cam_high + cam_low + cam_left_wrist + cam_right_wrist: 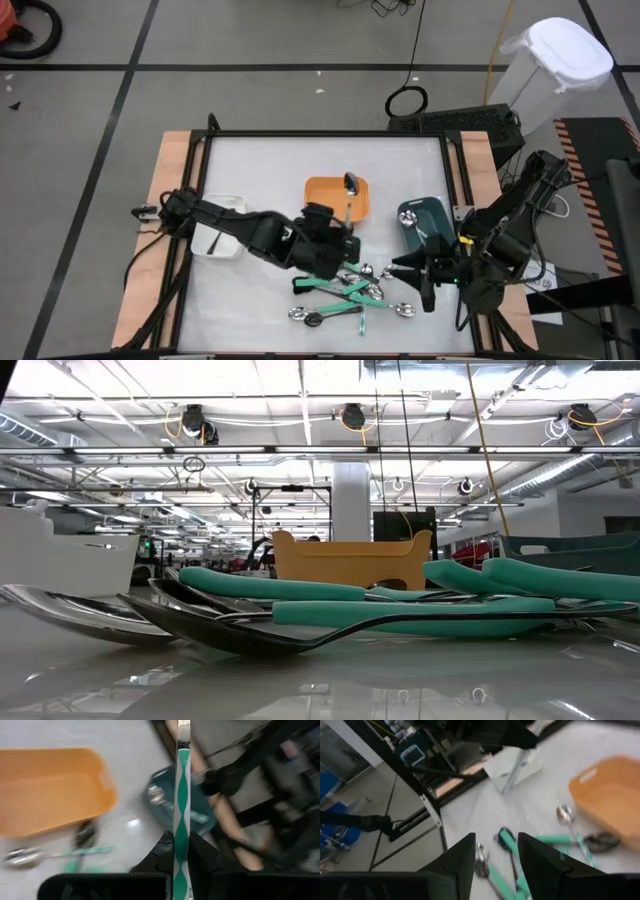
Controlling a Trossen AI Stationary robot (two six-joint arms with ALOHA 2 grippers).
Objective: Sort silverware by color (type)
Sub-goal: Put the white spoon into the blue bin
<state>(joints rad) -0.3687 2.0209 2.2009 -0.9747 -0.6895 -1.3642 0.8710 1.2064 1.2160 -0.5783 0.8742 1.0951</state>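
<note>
A pile of spoons with teal handles and shiny heads (pixel 345 293) lies on the table's near middle, and fills the low view (pixel 330 615). My left gripper (pixel 338 240) hovers above the pile's far side, shut on one teal-and-silver utensil (pixel 181 795). That utensil's dark far end (pixel 350 181) reaches over the orange bin (pixel 325 197). My right gripper (pixel 495 865) is open, just right of the pile (pixel 415 270), with several spoons (pixel 507 855) beyond its fingers. It touches nothing. My left gripper pinches the utensil's patterned handle (pixel 181 837) between its two fingers (pixel 162 855). The handle runs lengthwise out past the fingertips, toward the table's far edge. The utensil is lifted clear of the pile. The gripper hides how far back the handle reaches.
A white bin (pixel 218 238) sits at the left under my left arm, and a dark teal bin (pixel 425 222) at the right beside my right gripper. The orange bin (pixel 350 565) stands behind the pile. A black frame borders the table (pixel 320 135).
</note>
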